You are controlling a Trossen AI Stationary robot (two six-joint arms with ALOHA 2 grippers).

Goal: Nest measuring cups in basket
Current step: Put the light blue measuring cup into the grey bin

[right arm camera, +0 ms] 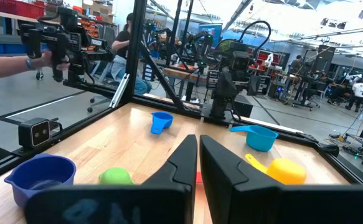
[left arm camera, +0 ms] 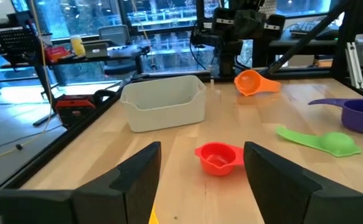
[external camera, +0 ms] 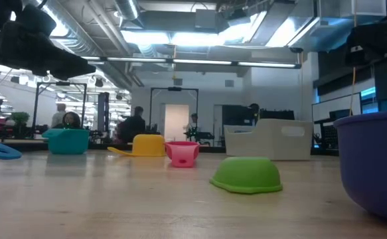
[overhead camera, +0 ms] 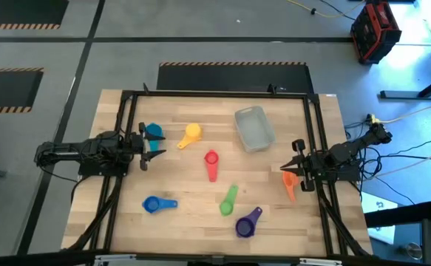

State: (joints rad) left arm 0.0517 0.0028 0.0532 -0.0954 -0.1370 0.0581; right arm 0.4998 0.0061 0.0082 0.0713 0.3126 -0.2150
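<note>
Seven measuring cups lie scattered on the wooden table: teal [overhead camera: 154,132], yellow [overhead camera: 191,134], red [overhead camera: 211,164], blue [overhead camera: 156,204], green [overhead camera: 228,199], purple [overhead camera: 247,222] and orange [overhead camera: 289,183]. The green cup [external camera: 246,174] rests bowl down; the red one [left arm camera: 217,158] stands on its base. The translucent basket [overhead camera: 253,127] stands just right of centre with nothing in it. My left gripper [overhead camera: 147,145] hovers open at the table's left edge beside the teal cup, pointing level. My right gripper [overhead camera: 293,167] hovers shut at the right edge, over the orange cup.
A black frame [overhead camera: 130,94] runs around the table's edges, and both arms reach in over its side rails. Bare wood lies in the middle of the table, between the cups. People stand in the room beyond the table.
</note>
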